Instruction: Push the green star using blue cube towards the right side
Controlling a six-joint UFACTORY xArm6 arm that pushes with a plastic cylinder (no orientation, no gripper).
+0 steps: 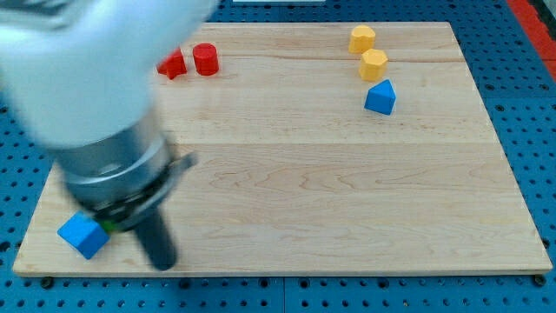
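Arm is crowding the bottom-left corner of the surface (287,217). No pincer on this rig, so no open/closed state to tell; just a rod w/ my tip (162,263) sitting just right of the blue cube (83,235). Green star (108,226) is mostly hidden btwn cube and rod, only a sliver showing. Judging: still lining up. Next, tip needs to get round to the cube's left, then shove rightwards. No readable writing anywhere.

A robotics lab bench: a pale wooden board (304,174) lies on a blue perforated metal table (530,104) with a regular grid of holes, a big grey robot arm (95,96) looming at the near left
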